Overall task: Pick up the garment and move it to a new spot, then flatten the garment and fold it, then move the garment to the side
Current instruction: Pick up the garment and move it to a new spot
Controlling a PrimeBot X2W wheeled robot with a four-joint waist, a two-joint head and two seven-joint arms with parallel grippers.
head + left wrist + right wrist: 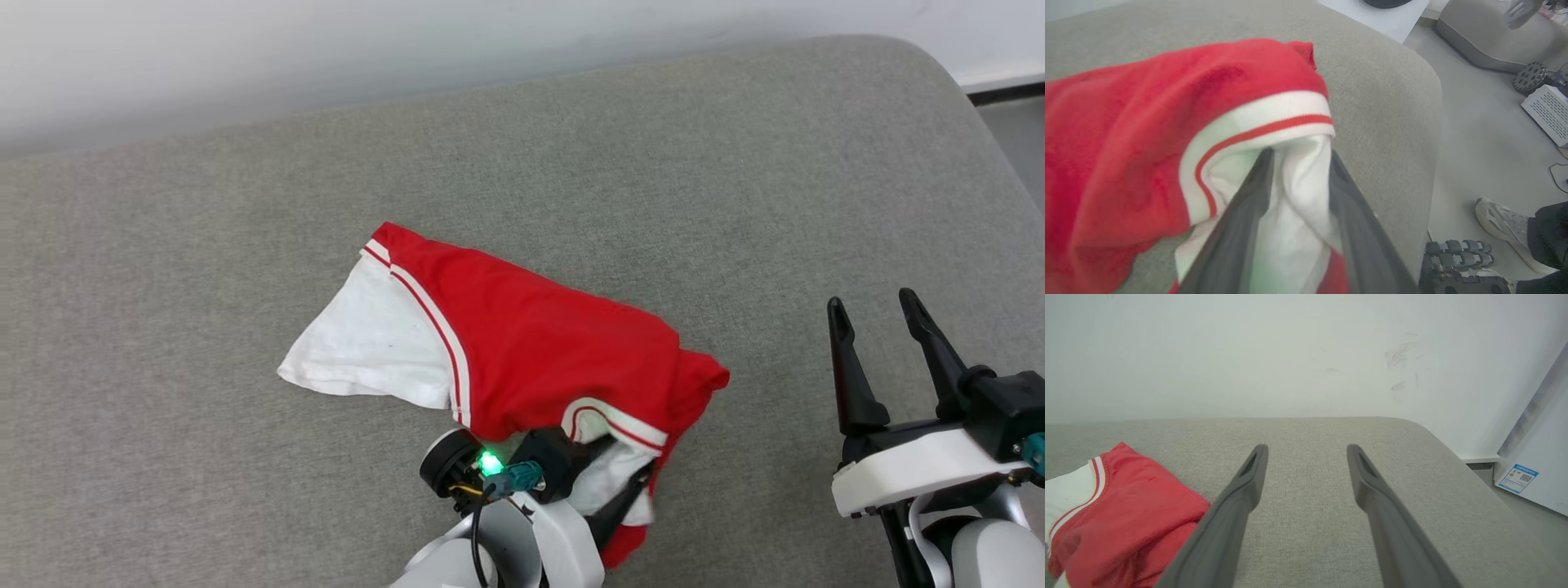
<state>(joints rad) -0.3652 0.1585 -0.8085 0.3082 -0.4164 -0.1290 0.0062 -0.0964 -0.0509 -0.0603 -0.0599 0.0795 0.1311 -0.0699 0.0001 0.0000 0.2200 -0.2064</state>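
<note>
The garment (pixel 531 343), a red shirt with white sleeves and red-striped trim, lies bunched on the grey cushion (pixel 735 163). One white sleeve spreads out to the left. My left gripper (pixel 608 482) is at the garment's near edge with the other sleeve lying between its fingers. In the left wrist view, the left gripper (pixel 1298 151) has its jaws parted, with white cloth of the garment (pixel 1126 122) lying between them. My right gripper (pixel 873 304) hovers open and empty to the right. From the right wrist, the right gripper (pixel 1306 447) points at bare cushion, with the garment (pixel 1126 514) at the left.
A pale wall (pixel 1306 355) runs behind the cushion, whose rounded edge (pixel 1429 122) drops to the floor on the right. Down there are a person's shoe (pixel 1502 220), a toothed black wheel (pixel 1531 77), a white vented box (pixel 1547 118) and another grey cushion (pixel 1478 36).
</note>
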